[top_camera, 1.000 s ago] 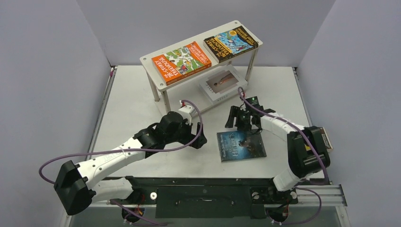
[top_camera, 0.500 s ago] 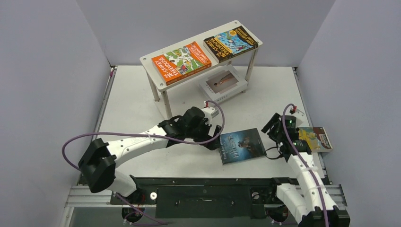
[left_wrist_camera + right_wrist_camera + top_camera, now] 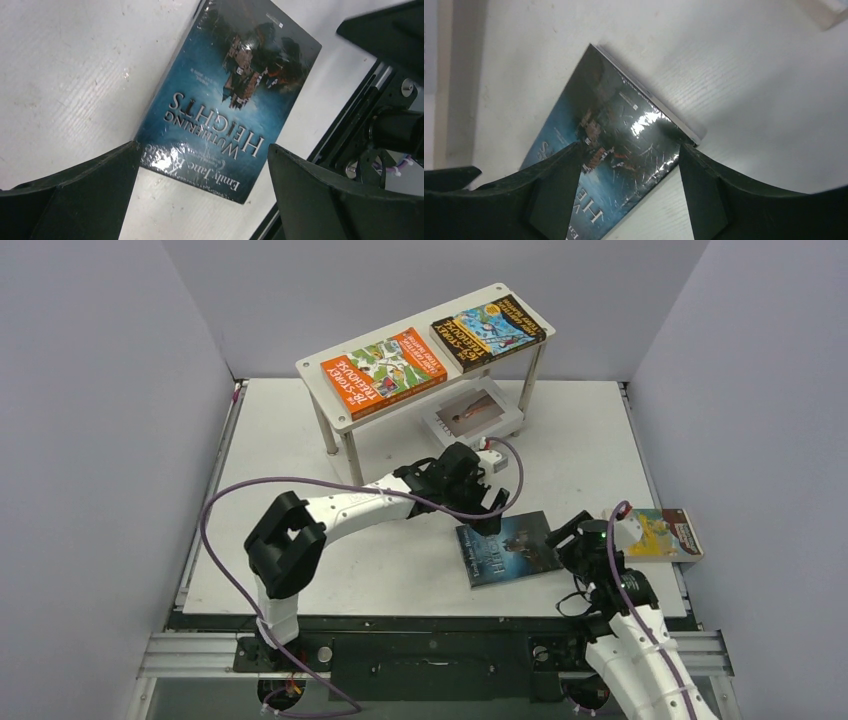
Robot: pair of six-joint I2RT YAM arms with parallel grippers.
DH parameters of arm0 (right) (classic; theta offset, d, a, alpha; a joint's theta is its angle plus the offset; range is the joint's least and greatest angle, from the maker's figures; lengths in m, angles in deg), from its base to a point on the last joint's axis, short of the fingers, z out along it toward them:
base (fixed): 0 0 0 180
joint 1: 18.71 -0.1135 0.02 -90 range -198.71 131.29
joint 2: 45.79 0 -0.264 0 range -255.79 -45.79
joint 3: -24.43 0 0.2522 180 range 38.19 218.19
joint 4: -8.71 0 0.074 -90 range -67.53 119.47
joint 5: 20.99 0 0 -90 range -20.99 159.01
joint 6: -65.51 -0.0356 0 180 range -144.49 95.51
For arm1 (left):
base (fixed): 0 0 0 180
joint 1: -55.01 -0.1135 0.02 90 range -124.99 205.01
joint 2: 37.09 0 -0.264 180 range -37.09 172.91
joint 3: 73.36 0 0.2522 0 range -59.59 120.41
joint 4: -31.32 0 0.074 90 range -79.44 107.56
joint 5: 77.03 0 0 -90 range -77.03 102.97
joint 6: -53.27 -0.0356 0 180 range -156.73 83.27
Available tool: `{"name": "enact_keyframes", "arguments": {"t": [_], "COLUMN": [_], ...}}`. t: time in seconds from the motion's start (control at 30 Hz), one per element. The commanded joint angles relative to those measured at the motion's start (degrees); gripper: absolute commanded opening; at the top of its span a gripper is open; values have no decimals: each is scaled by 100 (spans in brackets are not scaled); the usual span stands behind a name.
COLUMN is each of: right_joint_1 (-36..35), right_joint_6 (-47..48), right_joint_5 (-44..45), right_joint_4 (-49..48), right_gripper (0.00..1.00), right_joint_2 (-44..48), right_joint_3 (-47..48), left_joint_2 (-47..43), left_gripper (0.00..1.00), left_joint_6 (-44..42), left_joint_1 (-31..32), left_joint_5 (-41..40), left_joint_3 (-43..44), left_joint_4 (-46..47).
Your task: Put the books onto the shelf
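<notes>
Your right claw (image 3: 566,541) hangs partly open and empty at the right edge of the dark blue book (image 3: 510,548) on the desk (image 3: 300,540). Your left claw (image 3: 490,516) gapes, equally empty, over that book's far left corner. The yellow-teal book (image 3: 665,533) lies to its right. Beyond it stands the shelf (image 3: 330,400), three books aboard.

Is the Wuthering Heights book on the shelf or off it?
Off: the Wuthering Heights book lies flat on the table, apart from the shelf.

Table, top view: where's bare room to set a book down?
Bare: table left of the shelf, and the far-right strip between shelf and yellow-teal book. Crowded: near right, left gripper and right gripper at the dark blue book.
</notes>
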Motion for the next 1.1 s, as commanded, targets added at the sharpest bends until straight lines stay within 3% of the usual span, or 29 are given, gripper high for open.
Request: {"name": "enact_keyframes", "arguments": {"t": [0.0, 0.6, 0.7, 0.77, 0.93, 1.0, 1.07], "right_joint_1": [-397, -672, -674, -640, -306, -62, 63], "right_joint_6": [-687, -2083, -2086, -2001, -1468, -1291, -947], "right_joint_5": [170, -834, -1093, -1371, -2253, -2746, -2954], "right_joint_4": [-60, -1952, -2724, -3427, -4591, -4878, -4556], "right_gripper": [66, 66, 66, 65, 66, 66, 66], "right_joint_2": [-464, -362, -259, -254, -935, -1277, -1570], "right_joint_3": [-187, -1721, -1960, -2141, -2039, -2004, -1839], "left_joint_2": [416, 1462, 1380, 1286, 770, 546, 377], "left_gripper": [97, 99, 100, 94, 88, 88, 88], "left_joint_6": [-313, -190, -92, -8, 256, 375, 517], "left_joint_1": [-138, -186, -176, -163, -39, -7, -12], "left_joint_5": [228, 625, 904, 1096, 1342, 1431, 1415], "left_joint_3": [597, 1250, 1082, 853, 254, 21, -169], "left_joint_4": [-220, -336, -278, -267, -106, -21, 87]}}
